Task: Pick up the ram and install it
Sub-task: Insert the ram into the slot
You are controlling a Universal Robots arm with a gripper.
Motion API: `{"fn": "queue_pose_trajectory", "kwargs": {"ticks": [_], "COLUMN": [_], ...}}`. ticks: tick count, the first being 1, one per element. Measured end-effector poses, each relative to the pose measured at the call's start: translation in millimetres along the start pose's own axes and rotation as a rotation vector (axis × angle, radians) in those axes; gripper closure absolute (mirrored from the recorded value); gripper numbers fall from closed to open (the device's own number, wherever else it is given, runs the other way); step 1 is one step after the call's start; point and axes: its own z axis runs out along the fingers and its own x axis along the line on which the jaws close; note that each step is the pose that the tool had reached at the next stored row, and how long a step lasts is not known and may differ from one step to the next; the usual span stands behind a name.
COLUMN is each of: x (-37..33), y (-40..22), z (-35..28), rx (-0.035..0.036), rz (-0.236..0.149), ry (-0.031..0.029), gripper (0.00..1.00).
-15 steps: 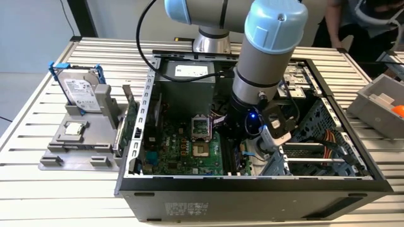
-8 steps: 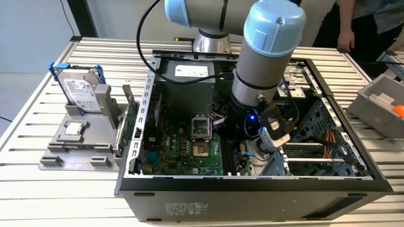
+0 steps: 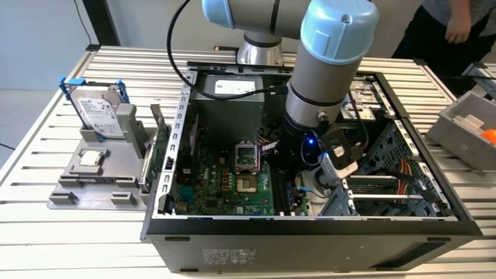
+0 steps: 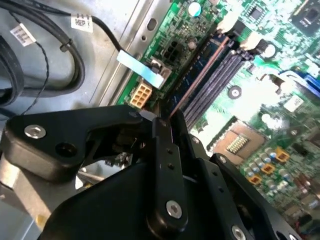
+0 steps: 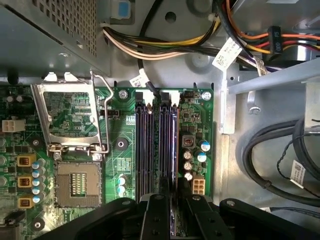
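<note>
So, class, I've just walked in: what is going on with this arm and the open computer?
The gripper is down inside the open computer case, letting go of the ram. The stick is edge-on, lined up over the motherboard's memory slots. A hard drive stands in a grey holder outside the case.

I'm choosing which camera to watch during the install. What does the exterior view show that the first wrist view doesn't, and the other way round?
Exterior view alone: the whole computer case on the slatted table, the hard drive standing in a grey holder at that view's left, and the arm reaching into the case. First wrist view alone: the memory slots close up and the yellow and orange cables above them. Both share the motherboard with its open processor socket.
</note>
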Motion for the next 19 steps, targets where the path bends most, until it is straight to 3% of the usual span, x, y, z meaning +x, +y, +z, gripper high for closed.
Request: {"fn": "queue_pose_trajectory", "kwargs": {"ticks": [7, 11, 12, 19], "x": [-0.6, -0.7, -0.7, -0.8], "y": [-0.1, -0.3, -0.3, -0.4], "z": [-29.7, -32.0, -32.4, -36.1], "rx": [-0.0003, -0.0004, -0.0007, -0.0005], "rz": [0.000, 0.000, 0.000, 0.000], "ry": [0.0025, 0.0028, 0.0027, 0.0028], "gripper": [0.00, 0.00, 1.00, 1.00]}}
